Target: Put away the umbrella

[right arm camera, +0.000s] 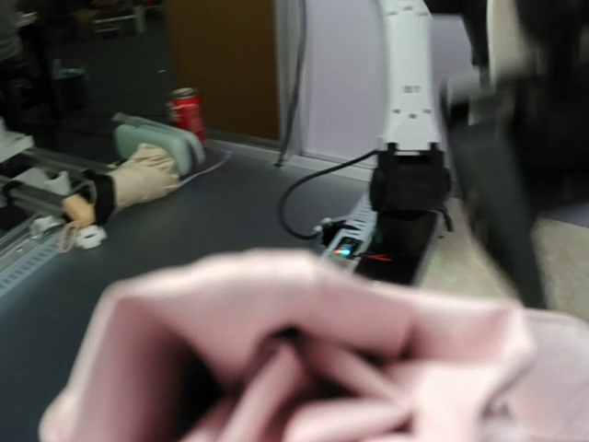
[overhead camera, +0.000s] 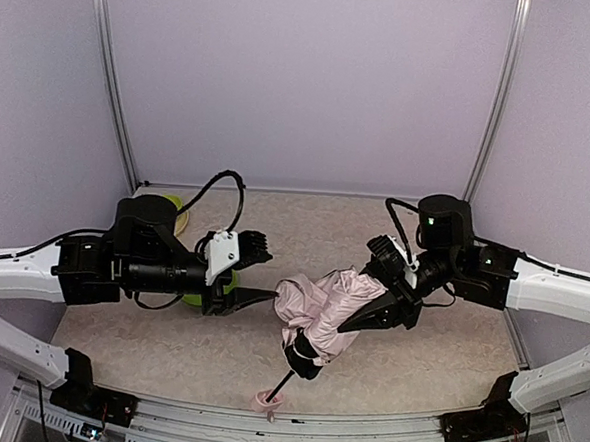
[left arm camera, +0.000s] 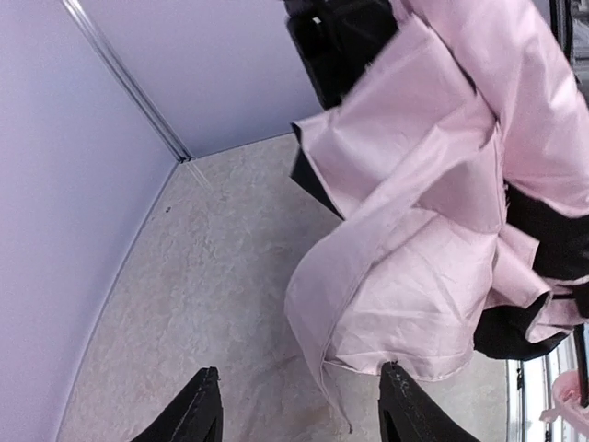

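Note:
The umbrella (overhead camera: 320,301) is folded but loose. Its pale pink fabric is bunched near the table's middle, with black lining (overhead camera: 302,358) at the lower end. A thin black shaft runs down to the pink handle (overhead camera: 267,401) at the front edge. My right gripper (overhead camera: 349,327) is shut on the canopy from the right. In the right wrist view blurred pink fabric (right arm camera: 304,359) hides its fingers. My left gripper (overhead camera: 268,298) is open just left of the canopy. In the left wrist view its gripper (left arm camera: 302,410) is empty, and the right fingertip (left arm camera: 402,405) sits at the hem of the umbrella (left arm camera: 433,239).
A green bowl (overhead camera: 194,299) lies under my left arm, mostly hidden by it. Lilac walls enclose the table on three sides. A metal rail (overhead camera: 363,426) runs along the front edge. Bare tabletop (left arm camera: 202,276) lies beyond the left gripper.

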Robot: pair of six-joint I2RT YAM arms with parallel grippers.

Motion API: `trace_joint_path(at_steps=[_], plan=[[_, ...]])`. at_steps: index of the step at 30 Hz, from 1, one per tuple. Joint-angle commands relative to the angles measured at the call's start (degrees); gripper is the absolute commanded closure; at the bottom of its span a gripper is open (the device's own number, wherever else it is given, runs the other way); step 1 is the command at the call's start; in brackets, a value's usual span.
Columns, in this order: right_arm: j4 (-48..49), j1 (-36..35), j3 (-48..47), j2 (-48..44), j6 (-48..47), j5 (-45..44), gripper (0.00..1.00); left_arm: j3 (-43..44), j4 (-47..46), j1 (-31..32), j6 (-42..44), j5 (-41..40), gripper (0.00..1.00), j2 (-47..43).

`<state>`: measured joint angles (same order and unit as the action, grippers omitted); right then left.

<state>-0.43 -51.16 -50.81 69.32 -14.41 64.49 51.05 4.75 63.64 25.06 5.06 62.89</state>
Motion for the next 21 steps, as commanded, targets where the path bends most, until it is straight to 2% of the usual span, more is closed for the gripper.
trace_joint_path(at_steps=[1,4,5,7,8,14,15,17,19,21], plan=[[-9.5,-0.05,-4.16,-0.72,-6.25,5.04,1.0,2.21,-2.2,1.9,8.61,-5.12,0.48,3.69],[-9.57,-0.26,-3.62,-1.98,-6.29,3.45,1.0,0.26,-1.7,-0.34,8.65,0.1,0.5,5.5],[-9.58,-0.26,-3.46,-2.55,-6.25,2.88,1.0,-1.01,-2.24,-0.53,8.61,2.35,0.45,5.64],[-9.34,-0.25,-2.9,-3.42,-6.24,2.05,1.0,-3.57,-4.95,-0.66,8.6,7.86,0.3,5.82],[-8.83,-0.23,-2.65,-3.74,-6.24,1.97,1.0,-4.23,-5.92,-0.62,8.43,9.94,0.26,6.2],[-10.0,-0.24,-3.97,-2.83,-7.4,2.41,1.0,-6.02,-18.5,-1.15,1.78,11.33,0.25,10.6],[-10.58,-0.26,-4.23,-2.69,-7.85,2.64,1.0,-6.31,-20.23,-1.22,0.86,10.65,0.27,11.37],[-11.05,-0.26,-4.51,-2.69,-8.07,2.59,1.0,-6.52,-22.71,-1.4,0.23,8.79,0.37,12.89],[-10.88,-0.21,-4.44,-2.85,-8.0,2.57,1.0,-5.79,-23.3,-1.68,-0.45,7.06,0.55,14.18],[-10.68,-0.25,-4.31,-3.27,-7.79,2.7,1.0,-4.69,-21.65,-1.99,-0.17,8.1,0.77,14.97]])
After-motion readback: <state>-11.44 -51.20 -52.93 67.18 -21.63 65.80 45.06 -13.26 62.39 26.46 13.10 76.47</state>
